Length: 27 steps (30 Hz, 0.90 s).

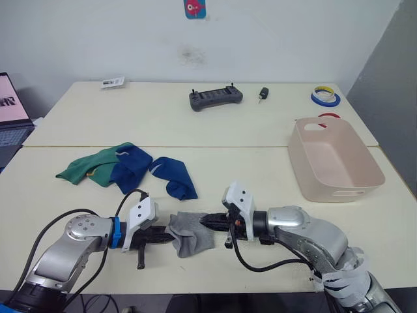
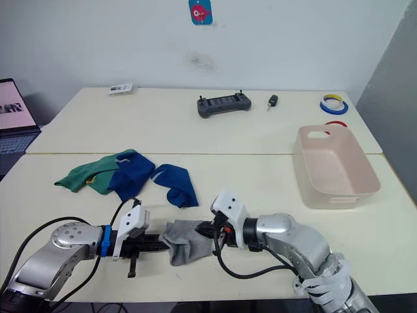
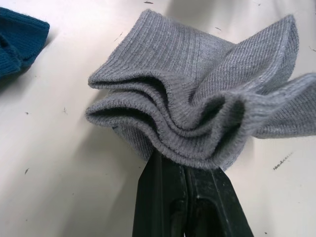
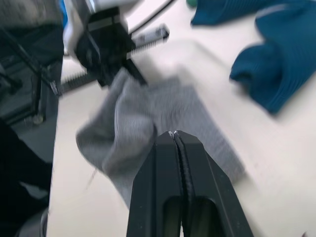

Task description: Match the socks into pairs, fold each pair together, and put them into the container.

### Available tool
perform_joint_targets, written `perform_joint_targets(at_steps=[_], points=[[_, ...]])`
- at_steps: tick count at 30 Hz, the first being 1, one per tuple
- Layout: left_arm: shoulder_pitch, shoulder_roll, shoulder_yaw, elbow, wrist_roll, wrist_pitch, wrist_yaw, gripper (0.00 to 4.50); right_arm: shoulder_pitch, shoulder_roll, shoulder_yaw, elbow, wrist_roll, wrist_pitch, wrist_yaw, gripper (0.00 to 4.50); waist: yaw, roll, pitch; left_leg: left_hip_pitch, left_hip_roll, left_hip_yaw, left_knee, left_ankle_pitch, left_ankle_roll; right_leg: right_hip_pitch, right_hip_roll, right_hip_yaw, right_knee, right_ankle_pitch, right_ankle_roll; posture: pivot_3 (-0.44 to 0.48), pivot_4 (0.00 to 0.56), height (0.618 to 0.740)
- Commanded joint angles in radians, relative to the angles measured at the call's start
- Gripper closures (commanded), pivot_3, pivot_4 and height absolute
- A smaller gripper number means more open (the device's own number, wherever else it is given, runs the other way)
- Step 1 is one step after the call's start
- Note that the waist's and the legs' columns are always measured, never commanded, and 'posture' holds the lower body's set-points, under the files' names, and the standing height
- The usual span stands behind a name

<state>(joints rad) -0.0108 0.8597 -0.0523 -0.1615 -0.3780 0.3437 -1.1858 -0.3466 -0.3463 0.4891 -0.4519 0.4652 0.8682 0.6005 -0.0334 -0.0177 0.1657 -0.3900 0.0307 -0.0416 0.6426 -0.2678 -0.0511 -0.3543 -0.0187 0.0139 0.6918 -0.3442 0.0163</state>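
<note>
While both arms meet at the near table edge:
Left gripper (image 1: 168, 238): pinching the grey socks (image 1: 190, 233).
Right gripper (image 1: 205, 222): fingers pressed together over the same bundle.
Other socks: green sock (image 1: 88, 165) and blue socks (image 1: 153, 171) heaped mid-table.
Container (image 1: 335, 160): well apart, far right.

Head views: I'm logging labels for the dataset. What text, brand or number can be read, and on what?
No text can be read.
Wall sticker: a red shape on blue, no legible words.
White tag on the far table: print too small.
Laptop screen: dark marks, too blurred.
Controller: no readable marking.
</note>
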Motion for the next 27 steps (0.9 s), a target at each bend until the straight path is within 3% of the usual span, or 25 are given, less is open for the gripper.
perform_joint_targets(at_steps=[1,9,20,23,27], points=[[0.006,-0.003,0.004,-0.007,0.012,0.015,0.021,4.50,-0.016,0.031,0.056,0.039,-0.029,-0.050,0.035,4.45,0.000,0.000,0.000,0.000,0.000,0.000,0.000,0.000,0.000,0.000,0.000,0.000,0.000,0.000,0.000,0.000,0.150,0.740],[0.008,0.001,0.021,-0.026,0.000,0.035,0.031,4.50,-0.052,0.075,0.108,0.136,-0.067,-0.088,0.085,4.45,0.001,0.000,0.000,0.000,0.000,0.000,0.000,0.000,0.000,0.000,0.000,0.000,0.000,0.000,0.000,0.000,0.150,0.740],[-0.114,0.176,0.249,0.048,-0.173,0.190,-0.087,4.50,-0.074,0.059,0.159,0.216,-0.179,-0.152,0.128,4.45,0.001,-0.001,0.001,-0.001,-0.001,0.000,0.001,0.000,0.000,-0.002,0.000,-0.001,0.001,0.000,0.000,0.000,0.150,0.740],[-0.144,0.187,0.227,-0.042,-0.229,0.254,-0.113,4.50,-0.081,0.055,0.171,0.213,-0.216,-0.182,0.135,4.45,0.001,-0.001,0.001,-0.002,-0.001,0.000,0.001,0.000,0.000,-0.002,0.000,0.000,0.000,0.000,0.000,0.000,0.150,0.740],[-0.146,0.133,0.150,-0.164,-0.233,0.262,-0.081,4.50,-0.095,0.047,0.166,0.167,-0.240,-0.192,0.141,4.45,0.001,0.000,0.001,-0.002,-0.001,0.000,0.001,0.000,0.000,-0.002,0.000,0.000,0.001,0.000,0.000,0.000,0.150,0.740]])
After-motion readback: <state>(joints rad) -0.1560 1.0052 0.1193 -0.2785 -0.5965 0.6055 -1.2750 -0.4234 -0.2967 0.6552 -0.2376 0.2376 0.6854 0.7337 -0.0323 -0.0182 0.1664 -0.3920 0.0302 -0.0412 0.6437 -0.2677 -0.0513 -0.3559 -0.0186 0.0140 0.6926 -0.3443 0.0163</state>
